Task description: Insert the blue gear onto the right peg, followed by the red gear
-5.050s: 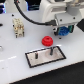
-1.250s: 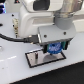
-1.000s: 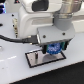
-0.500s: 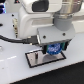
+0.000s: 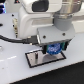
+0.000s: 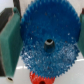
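My gripper (image 5: 54, 49) is shut on the blue gear (image 5: 54, 48), holding it flat just above the black-rimmed grey plate (image 5: 32, 62). In the wrist view the blue gear (image 6: 47, 42) fills the picture, with a green finger pad (image 6: 10, 45) pressed on its rim and another on the opposite side. Its centre hole (image 6: 48, 43) shows dark. The red gear (image 6: 38, 78) peeks out below the blue gear's edge. In the exterior view the red gear and the right peg are hidden behind the gripper and the blue gear.
The white arm body (image 5: 37, 20) looms over the plate, with a black cable (image 5: 15, 36) on the exterior view's left. The plate lies on a white table (image 5: 15, 72).
Five seconds ago the red gear showed just beyond the plate and the gripper was higher. Now the gripper with the blue gear hangs low over it. Little has moved in the last second.
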Available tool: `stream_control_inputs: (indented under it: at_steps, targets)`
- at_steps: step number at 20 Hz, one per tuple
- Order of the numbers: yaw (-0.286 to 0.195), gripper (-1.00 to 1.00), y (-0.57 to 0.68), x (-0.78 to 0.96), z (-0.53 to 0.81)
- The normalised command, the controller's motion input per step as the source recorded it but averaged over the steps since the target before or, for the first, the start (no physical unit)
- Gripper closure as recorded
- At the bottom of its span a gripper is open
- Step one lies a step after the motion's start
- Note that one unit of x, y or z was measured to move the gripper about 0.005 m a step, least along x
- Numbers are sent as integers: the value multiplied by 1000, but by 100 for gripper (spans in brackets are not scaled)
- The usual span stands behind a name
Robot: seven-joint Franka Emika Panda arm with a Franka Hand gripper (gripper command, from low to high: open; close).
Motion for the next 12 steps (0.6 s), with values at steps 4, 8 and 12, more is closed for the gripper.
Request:
stream_control_inputs:
  at_steps: [4,8,12]
  targets:
    - [0,100,-69,156,175]
    - [0,100,38,185,-100]
    - [0,100,6,237,-100]
